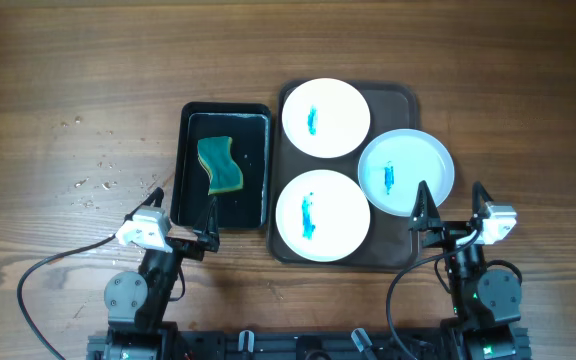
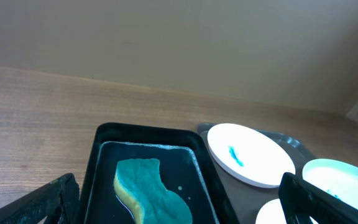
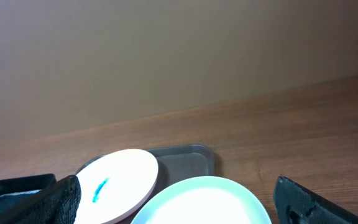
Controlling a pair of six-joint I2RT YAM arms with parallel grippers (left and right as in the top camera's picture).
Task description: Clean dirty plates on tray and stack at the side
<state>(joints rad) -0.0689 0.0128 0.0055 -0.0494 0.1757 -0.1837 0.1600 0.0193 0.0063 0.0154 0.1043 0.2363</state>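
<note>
Three white plates with blue smears lie on the dark brown tray (image 1: pixel 393 95): one at the far side (image 1: pixel 326 117), one at the near side (image 1: pixel 322 215), one at the right (image 1: pixel 405 171) overhanging the tray's rim. My left gripper (image 1: pixel 182 218) is open and empty at the near end of the black tray (image 1: pixel 180 165). My right gripper (image 1: pixel 451 213) is open and empty just near the right plate. The left wrist view shows the far plate (image 2: pixel 248 154) and the right plate (image 2: pixel 344 178). The right wrist view shows the far plate (image 3: pixel 118 183) and the right plate (image 3: pixel 204 202).
A teal and yellow sponge (image 1: pixel 219 166) lies in the black tray left of the brown tray; it also shows in the left wrist view (image 2: pixel 151 194). Small crumbs (image 1: pixel 96 178) dot the wooden table at the left. A black cable (image 1: pixel 38 275) loops by the left arm's base.
</note>
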